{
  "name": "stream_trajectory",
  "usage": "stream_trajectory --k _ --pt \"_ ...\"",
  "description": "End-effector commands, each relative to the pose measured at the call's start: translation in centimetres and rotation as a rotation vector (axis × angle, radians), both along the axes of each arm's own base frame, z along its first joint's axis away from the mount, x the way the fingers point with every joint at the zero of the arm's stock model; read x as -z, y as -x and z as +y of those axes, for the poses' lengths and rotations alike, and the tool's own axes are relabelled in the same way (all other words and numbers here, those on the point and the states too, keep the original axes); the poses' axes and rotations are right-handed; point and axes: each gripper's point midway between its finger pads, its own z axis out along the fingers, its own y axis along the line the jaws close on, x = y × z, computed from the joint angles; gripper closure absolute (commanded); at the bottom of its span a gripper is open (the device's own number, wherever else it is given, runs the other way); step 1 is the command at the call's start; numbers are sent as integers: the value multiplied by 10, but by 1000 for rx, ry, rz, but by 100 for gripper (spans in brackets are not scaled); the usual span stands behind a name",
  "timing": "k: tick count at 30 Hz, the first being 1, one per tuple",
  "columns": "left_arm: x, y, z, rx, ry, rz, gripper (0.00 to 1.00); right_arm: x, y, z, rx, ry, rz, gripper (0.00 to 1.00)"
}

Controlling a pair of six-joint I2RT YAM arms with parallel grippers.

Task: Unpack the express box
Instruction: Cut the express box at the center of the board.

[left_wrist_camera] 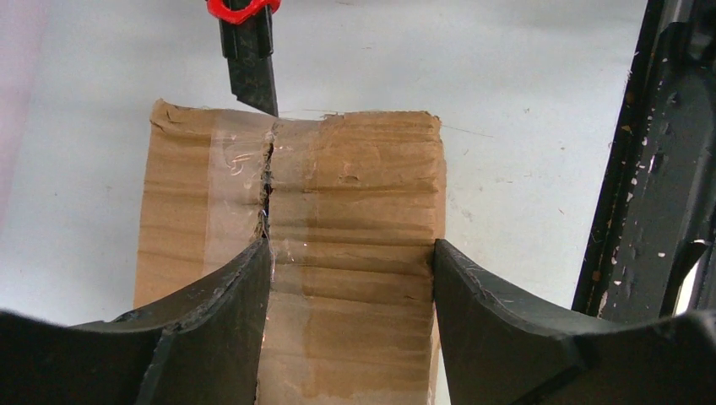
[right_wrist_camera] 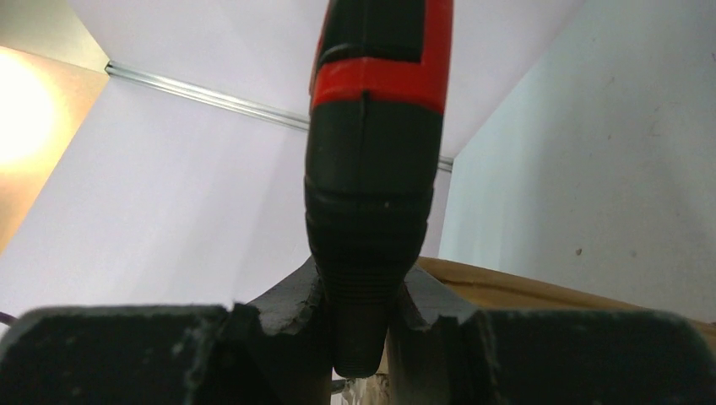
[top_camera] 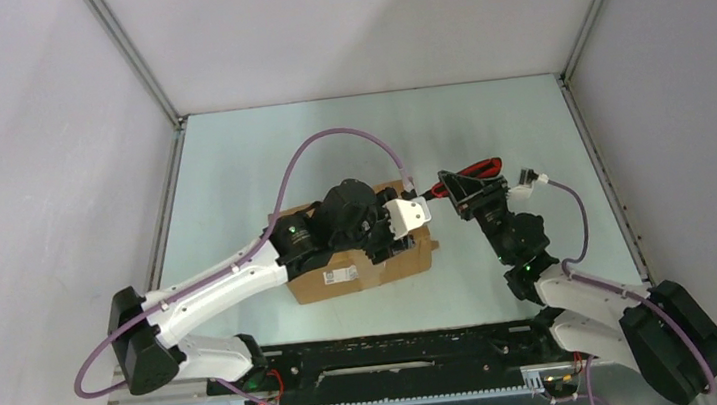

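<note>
The express box (top_camera: pixel 409 258), a brown carton with a white label (top_camera: pixel 340 276) on its near side, lies mid-table. In the left wrist view its taped top (left_wrist_camera: pixel 355 186) shows a slit along the centre seam (left_wrist_camera: pixel 266 181). My left gripper (left_wrist_camera: pixel 353 253) straddles the right half of the top, one finger (left_wrist_camera: pixel 245 304) at the seam and the other (left_wrist_camera: pixel 473 304) against the box's outer edge. My right gripper (right_wrist_camera: pixel 361 304) is shut on a red-and-black utility knife (right_wrist_camera: pixel 376 169). The knife's blade (left_wrist_camera: pixel 253 80) touches the far end of the seam.
White enclosure walls with metal rails surround the pale table (top_camera: pixel 260 163). The right arm (top_camera: pixel 565 291) stands just right of the box. A purple cable (top_camera: pixel 328 137) loops above the left arm.
</note>
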Motion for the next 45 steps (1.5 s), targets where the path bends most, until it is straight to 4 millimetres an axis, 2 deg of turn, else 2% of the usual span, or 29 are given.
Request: stream_trajectory --k 1,5,10,24,31,38,43,45 --pt "-16 -5 1 -15 53 -71 49 -20 2 -14 72 -21 -72 100" --pt "-16 -5 1 -14 56 -81 50 -17 3 -11 57 0 -86 100" --pt "-18 -6 2 -19 62 -97 52 -2 -1 -7 46 5 -61 100" --pt "-16 -8 2 -17 56 -124 56 -11 10 9 -70 -42 -103 100" --pt "-17 -10 2 -15 65 -147 58 1 18 17 -149 -21 -50 100" --pt "-26 -31 6 -116 66 -218 62 9 33 29 -245 24 -13 100" --pt "-25 -43 10 -195 49 -232 65 20 40 22 -244 55 33 100" --pt "-21 -46 13 -221 35 -229 66 19 43 18 -245 63 36 100"
